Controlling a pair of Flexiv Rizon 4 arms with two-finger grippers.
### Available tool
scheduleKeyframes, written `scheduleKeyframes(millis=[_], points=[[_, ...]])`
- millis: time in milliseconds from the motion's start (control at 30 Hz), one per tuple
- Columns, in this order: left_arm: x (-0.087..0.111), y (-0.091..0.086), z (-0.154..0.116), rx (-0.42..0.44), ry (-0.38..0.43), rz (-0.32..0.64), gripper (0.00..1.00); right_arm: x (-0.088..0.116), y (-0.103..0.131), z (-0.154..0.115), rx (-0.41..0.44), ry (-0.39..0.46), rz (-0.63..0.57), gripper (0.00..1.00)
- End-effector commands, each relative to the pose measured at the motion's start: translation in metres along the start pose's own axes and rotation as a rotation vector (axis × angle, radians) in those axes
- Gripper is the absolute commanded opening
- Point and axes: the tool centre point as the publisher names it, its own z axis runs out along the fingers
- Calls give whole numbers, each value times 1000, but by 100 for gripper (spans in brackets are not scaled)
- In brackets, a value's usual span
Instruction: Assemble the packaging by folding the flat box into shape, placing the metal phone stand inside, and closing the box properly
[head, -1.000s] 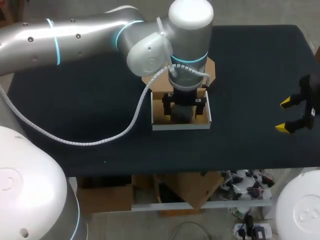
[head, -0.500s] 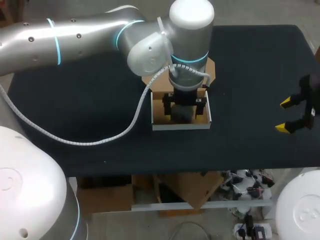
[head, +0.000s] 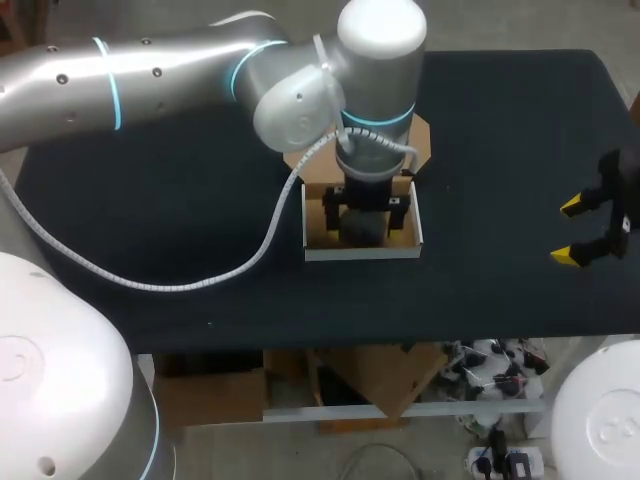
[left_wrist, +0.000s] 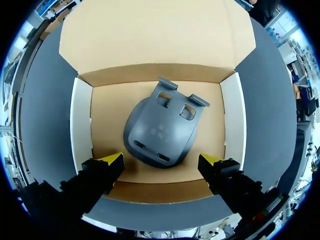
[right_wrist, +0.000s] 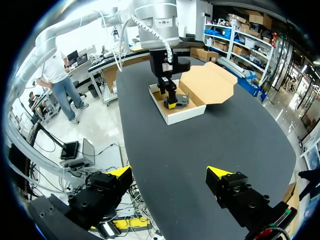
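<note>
Grey phone stand (left_wrist: 160, 131) lying inside open box (left_wrist: 81, 125), loose between spread fingers of released left claw (left_wrist: 161, 162); right claw (right_wrist: 170, 175) likewise released, well apart near tabletop (head: 200, 250) edge; risk: left claw catching a box wall on lifting, shifting box before closing.

1. a table (head: 150, 220) with a dark, matte top spans the head view from side to side, its near edge running straight across.
2. the same dark surface shows in both wrist views.
</note>
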Motion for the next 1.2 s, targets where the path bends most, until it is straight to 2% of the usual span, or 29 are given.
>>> scheduleKeyframes(millis=[33, 567, 1200], points=[[1, 1, 3, -1, 0, -10, 100, 1, -1, 0, -3, -2, -1, 100], [7, 32, -5, 7, -10, -27, 100, 1, -1, 0, -3, -2, -1, 100], [1, 74, -9, -2, -31, -73, 100, 1, -1, 0, -3, -2, -1, 100]])
